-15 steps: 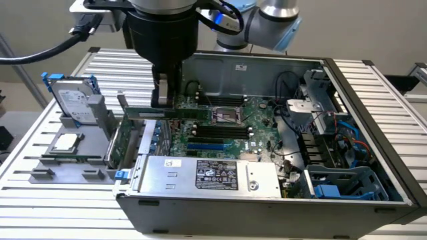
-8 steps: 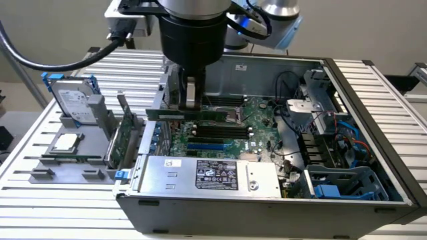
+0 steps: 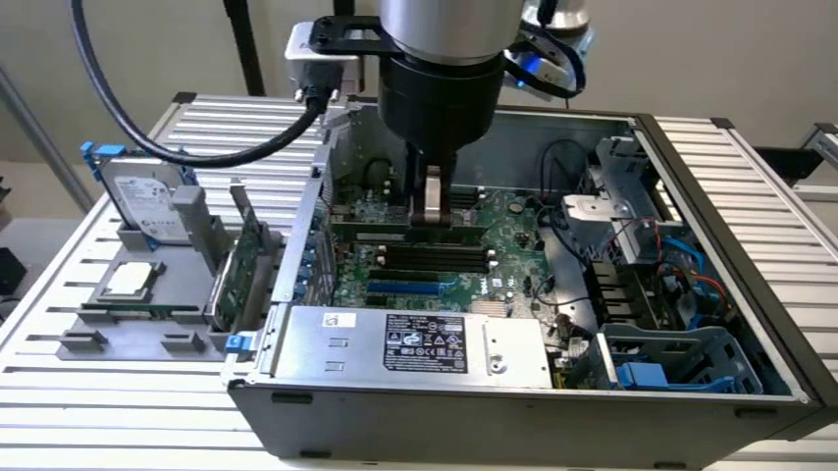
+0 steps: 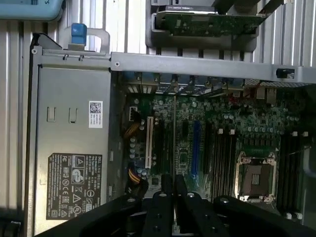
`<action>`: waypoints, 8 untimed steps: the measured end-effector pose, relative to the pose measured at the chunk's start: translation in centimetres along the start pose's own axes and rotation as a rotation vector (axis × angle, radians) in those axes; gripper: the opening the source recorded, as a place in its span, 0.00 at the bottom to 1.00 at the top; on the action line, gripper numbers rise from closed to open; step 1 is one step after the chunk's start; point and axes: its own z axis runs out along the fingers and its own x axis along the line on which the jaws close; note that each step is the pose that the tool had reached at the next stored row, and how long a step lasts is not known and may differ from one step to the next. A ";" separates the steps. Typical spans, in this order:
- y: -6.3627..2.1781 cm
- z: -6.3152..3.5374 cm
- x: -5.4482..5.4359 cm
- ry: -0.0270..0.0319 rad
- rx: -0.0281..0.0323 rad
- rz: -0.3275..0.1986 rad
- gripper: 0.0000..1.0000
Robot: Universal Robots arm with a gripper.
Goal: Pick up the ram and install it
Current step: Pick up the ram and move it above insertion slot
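Observation:
My gripper (image 3: 430,218) hangs inside the open computer case (image 3: 713,186), over the motherboard (image 3: 504,221). It is shut on the ram (image 3: 380,234), a long thin green stick held level just behind the black memory slots (image 3: 426,257). Whether the stick touches a slot I cannot tell. In the wrist view the fingers (image 4: 167,200) are pressed together and the ram (image 4: 175,138) shows edge-on as a thin line running out from them over the board. Black memory slots (image 4: 224,158) with white clips lie beside the processor socket (image 4: 256,174).
The grey power supply (image 3: 392,341) fills the case's near side. A blue card slot (image 3: 406,287) lies between it and the memory slots. Cables and a drive cage (image 3: 668,363) crowd the exterior view's right. Outside on the exterior view's left a grey holder carries a tall expansion card (image 3: 242,265) and a hard drive (image 3: 147,201).

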 end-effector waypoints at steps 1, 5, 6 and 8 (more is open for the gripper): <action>-0.45 0.09 -0.2 0.0001 0.0000 0.000 0.00; -1.78 0.35 -1.1 -0.0001 0.0001 0.000 0.00; -1.99 0.42 -1.5 0.0000 0.0000 0.000 0.00; -2.29 0.59 -2.3 0.0001 0.0001 0.000 0.00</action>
